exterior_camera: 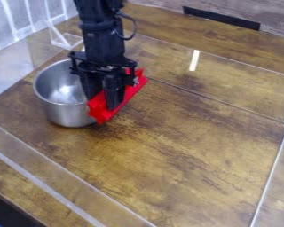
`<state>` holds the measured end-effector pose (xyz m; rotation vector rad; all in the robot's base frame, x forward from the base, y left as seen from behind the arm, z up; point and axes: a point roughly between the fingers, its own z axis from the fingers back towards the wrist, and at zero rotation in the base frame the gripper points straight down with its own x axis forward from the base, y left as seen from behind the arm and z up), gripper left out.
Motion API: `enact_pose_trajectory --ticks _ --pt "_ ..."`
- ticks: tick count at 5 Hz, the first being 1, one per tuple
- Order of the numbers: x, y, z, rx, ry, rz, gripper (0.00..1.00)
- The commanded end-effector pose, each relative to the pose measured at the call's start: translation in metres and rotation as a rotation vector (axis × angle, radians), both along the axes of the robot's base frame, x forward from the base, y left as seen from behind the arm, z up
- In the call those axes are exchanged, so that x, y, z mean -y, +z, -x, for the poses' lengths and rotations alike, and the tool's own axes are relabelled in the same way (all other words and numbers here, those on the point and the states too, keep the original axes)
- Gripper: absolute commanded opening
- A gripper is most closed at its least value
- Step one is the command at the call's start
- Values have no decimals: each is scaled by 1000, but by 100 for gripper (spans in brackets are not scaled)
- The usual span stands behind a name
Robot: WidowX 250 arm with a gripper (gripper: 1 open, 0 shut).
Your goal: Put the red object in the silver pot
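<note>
Red bar [113, 100] clamped mid-length in gripper [107, 96], tilted, low end at pot's [56, 102] 4 o'clock rim, outside the bowl. Likely gripped centrally for balance. Not yet in pot; wooden table [192, 151] beneath.

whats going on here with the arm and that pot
A single robot arm's fingers point straight down, gripping a red object, a long plastic bar held at a slant. It hangs at the right rim of the silver pot on the wooden table, with its lower end outside the pot. The bar is not in the pot yet.
</note>
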<state>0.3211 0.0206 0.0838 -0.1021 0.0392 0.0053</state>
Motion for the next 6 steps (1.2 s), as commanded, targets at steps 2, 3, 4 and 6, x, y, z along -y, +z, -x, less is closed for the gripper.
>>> enact_pose_trajectory --ticks 2,3,4,6 --pt "-3 24 -16 66 -25 1 0" --pt "-10 33 -15 67 -5 11 100" --pt "-17 37 -15 65 5 12 0" --pt "18 48 -10 53 7 36 100"
